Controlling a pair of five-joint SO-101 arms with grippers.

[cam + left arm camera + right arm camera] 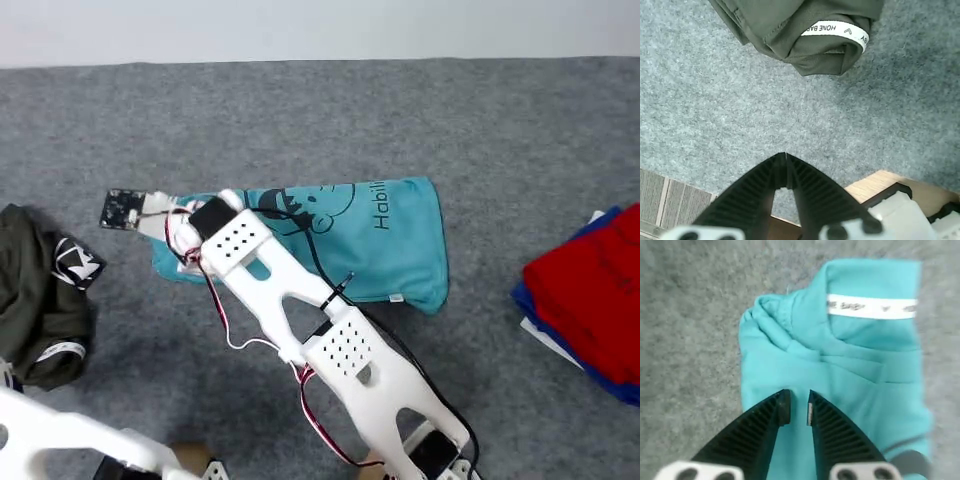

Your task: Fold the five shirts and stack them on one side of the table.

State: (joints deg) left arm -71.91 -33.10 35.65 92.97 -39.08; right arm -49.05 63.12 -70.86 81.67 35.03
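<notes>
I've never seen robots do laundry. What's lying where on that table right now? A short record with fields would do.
teal shirt: in the middle, partly folded
right arm: stretched over one end of the teal shirt, jaws slightly apart above it
olive shirt: crumpled at one side, unfolded
left arm: near edge, jaws shut, short of the olive shirt
stack: red shirt on blue shirt, opposite side

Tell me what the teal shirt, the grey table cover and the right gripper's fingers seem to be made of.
Teal shirt: soft knit cloth, likely cotton jersey, matte; it creases and folds limply.
Table cover: grey felt or low carpet, going by its fuzzy speckled surface.
Right gripper fingers: black hard plastic, probably printed, matte, with fine ribs.
</notes>
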